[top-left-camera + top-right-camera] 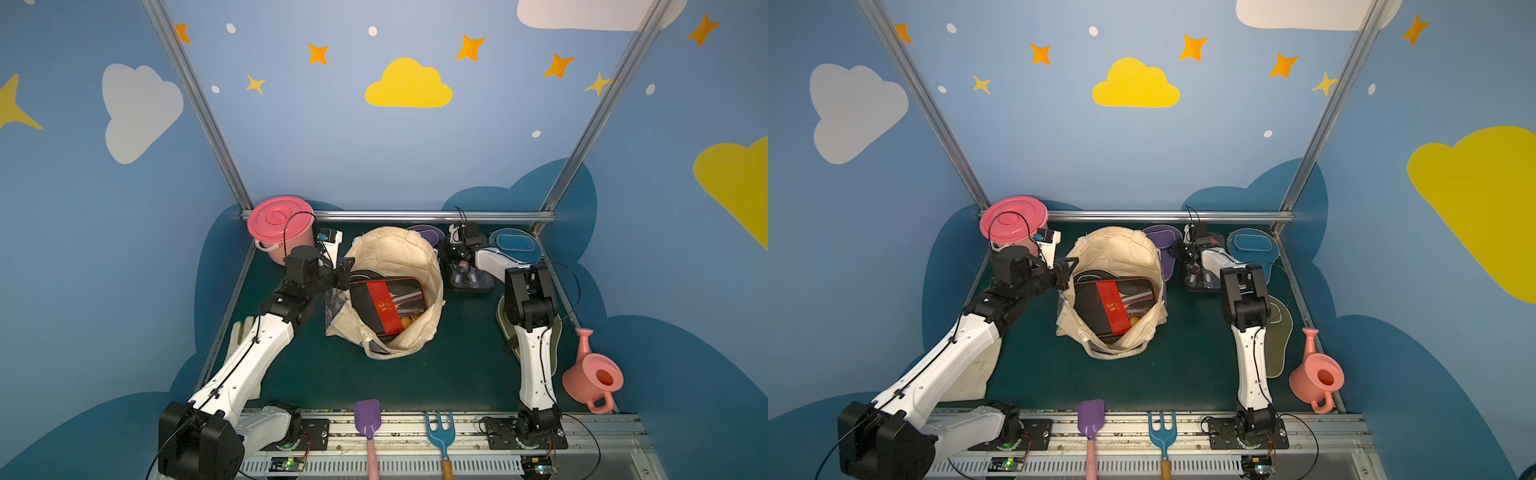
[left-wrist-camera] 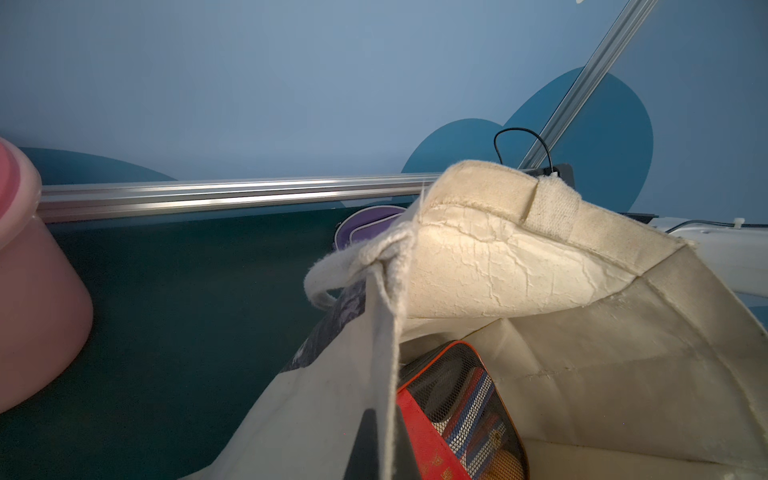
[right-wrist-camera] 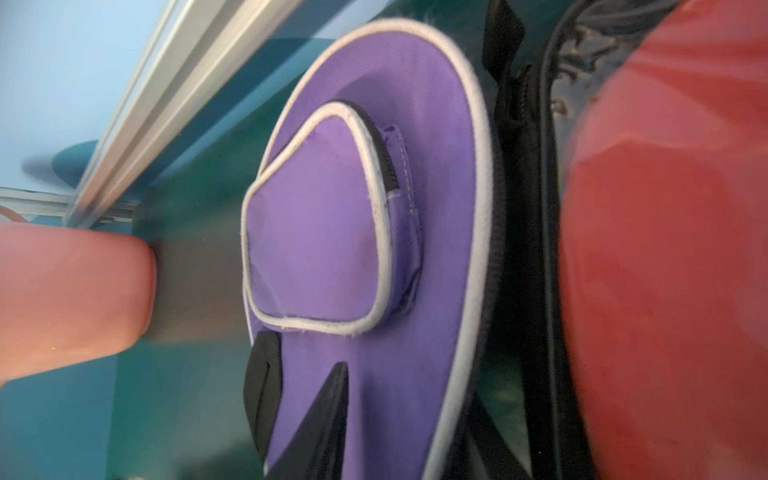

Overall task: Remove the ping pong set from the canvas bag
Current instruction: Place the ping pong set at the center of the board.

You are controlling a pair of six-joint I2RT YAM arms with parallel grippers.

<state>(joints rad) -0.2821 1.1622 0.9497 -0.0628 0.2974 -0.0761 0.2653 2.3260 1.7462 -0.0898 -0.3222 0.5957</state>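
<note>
1. Ping pong set: split. Four pieces lie out on the table (image 1: 457, 365); two show inside the bag (image 1: 399, 249). Judged about two-thirds done.
2. Bucket (image 1: 279, 226): far-left corner, lidded, apart from the bag. Not part of the job.
3. Left fingers (image 2: 365, 449): closed on the bag's left rim, with cloth pinched between them in the left wrist view. The rim is held up, so the mouth gapes in both top views.
4. Bag: mid-table and floppy, with its handle (image 1: 395, 354) trailing at the near side.
5. Case (image 1: 388, 305): black-red, inside the bag, uppermost. An orange ball (image 1: 405, 321) shows through it.
6. Black cover (image 1: 365, 275): under the case, only an edge showing. Case and black cover are both left to remove.
7. Purple cover (image 1: 1160, 245): out on the table, just behind the bag's right side and partly hidden by it.
8. Paddle (image 1: 471, 280): red, clear-packed, out, flat on the table right of the bag.
9. Right fingers (image 3: 262, 390): parted, nothing between them. They sit low by the paddle. In the right wrist view the purple cover shows through the gap.
10. Blue cover (image 1: 513, 245): out, far-right corner.
11. Olive cover (image 1: 1278, 336): out along the right edge, largely under the right arm.
12. Maroon cover: not seen. Cannot tell whether it lies deeper in the bag.
13. Next, as judged: the right fingers reach into the mouth for the case while the left fingers hold the rim.
</note>
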